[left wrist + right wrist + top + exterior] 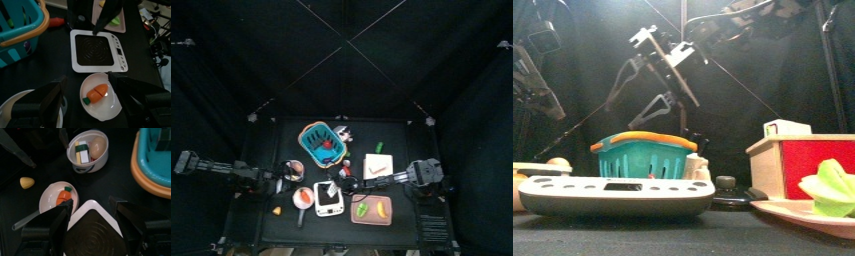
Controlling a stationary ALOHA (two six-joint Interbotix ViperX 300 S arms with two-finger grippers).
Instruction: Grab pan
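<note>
Low in the middle of the top view, the pan (302, 198) sits just left of the white scale slab (327, 202), a toy carrot (98, 93) lying inside it. Left gripper (87, 85) hovers just behind it, jaws wide apart, nothing held. Right gripper (91, 208) is above the slab; its jaws stand apart too, empty. Blue basket (322, 141) sits higher up, a white pot (89, 150) nearby. Black table (267, 175), black curtains all round.
</note>
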